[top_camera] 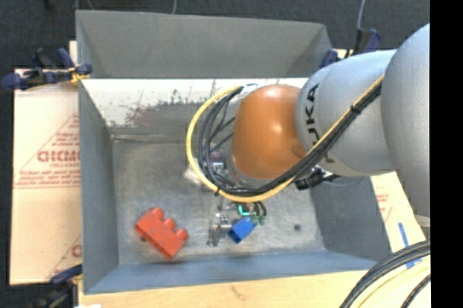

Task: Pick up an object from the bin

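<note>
Arm point(362, 118) bent over bin point(94, 176), end effector point(217, 231) low

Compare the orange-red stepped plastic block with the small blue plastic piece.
The orange-red stepped plastic block is clearly larger than the small blue plastic piece. The block lies alone at front left; the blue piece sits beside the gripper. Both lie in the grey metal bin.

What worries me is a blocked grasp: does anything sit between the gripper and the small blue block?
Nothing visible does. The small blue block lies right beside the gripper; the red block sits apart, on the gripper's other side.
</note>
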You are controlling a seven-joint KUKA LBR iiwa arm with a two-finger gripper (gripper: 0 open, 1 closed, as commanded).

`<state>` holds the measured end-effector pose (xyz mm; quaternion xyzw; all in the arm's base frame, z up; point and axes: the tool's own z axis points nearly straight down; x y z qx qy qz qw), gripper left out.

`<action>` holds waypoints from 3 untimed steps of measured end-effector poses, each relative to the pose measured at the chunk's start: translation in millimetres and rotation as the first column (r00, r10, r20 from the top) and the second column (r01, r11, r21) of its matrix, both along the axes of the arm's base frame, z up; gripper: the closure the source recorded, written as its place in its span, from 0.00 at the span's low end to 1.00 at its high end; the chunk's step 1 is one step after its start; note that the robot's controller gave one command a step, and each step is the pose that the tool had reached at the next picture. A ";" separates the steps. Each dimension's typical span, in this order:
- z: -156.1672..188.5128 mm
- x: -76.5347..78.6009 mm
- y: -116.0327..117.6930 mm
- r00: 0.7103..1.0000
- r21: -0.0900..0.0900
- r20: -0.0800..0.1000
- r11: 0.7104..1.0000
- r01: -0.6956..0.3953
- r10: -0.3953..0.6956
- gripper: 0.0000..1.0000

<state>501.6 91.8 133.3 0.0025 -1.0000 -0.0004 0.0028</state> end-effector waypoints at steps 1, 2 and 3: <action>-31.2 -8.4 -82.8 0.996 -0.005 0.003 0.996 -0.090 0.090 0.00; -29.5 -7.4 -77.4 0.996 0.000 0.007 0.996 -0.093 0.093 1.00; 150.2 -7.4 -93.1 0.957 -0.006 0.017 0.957 -0.291 0.291 1.00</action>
